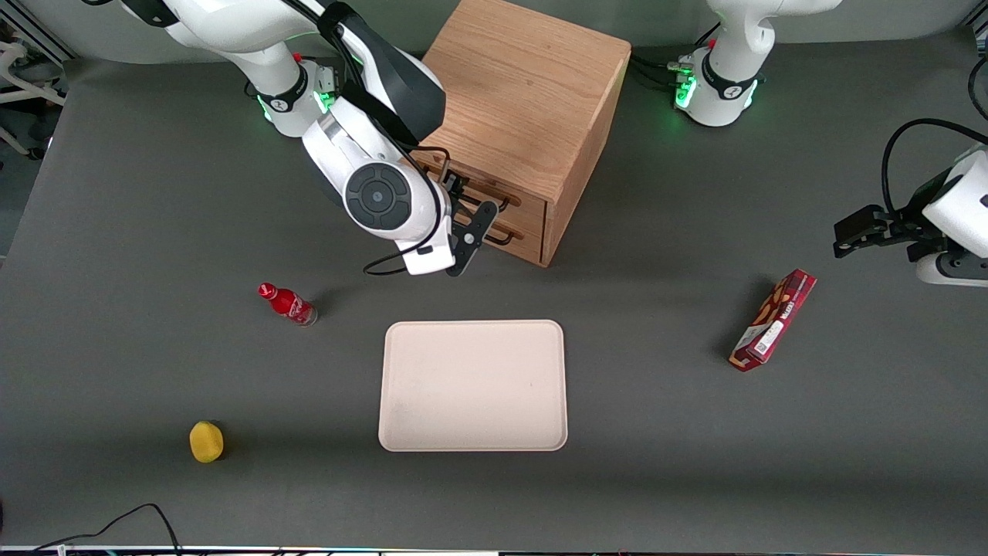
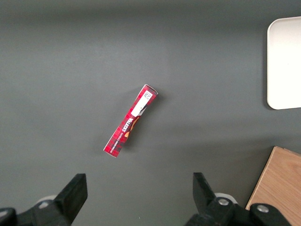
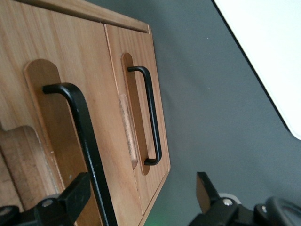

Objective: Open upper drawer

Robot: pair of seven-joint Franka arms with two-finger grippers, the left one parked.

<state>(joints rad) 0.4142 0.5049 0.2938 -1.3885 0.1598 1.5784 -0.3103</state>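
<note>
The wooden cabinet [image 1: 525,93] stands at the back of the table, its two drawer fronts turned toward the working arm's end. The upper drawer [image 1: 528,199] [image 3: 61,108] carries a thin black bar handle [image 1: 505,202] [image 3: 87,141]; the matching lower drawer [image 1: 526,239] [image 3: 134,56] sits under it. My gripper [image 1: 468,207] [image 3: 141,197] is open right in front of the drawer fronts. The upper handle's bar runs between the fingers, close beside one fingertip [image 3: 75,190]; the other fingertip [image 3: 207,190] stands off past the cabinet's lower edge. The upper drawer front looks flush with the cabinet.
A beige tray [image 1: 472,384] [image 3: 273,56] lies nearer the front camera than the cabinet. A red bottle [image 1: 287,303] and a yellow object [image 1: 206,441] lie toward the working arm's end. A red snack box [image 1: 773,320] [image 2: 130,121] lies toward the parked arm's end.
</note>
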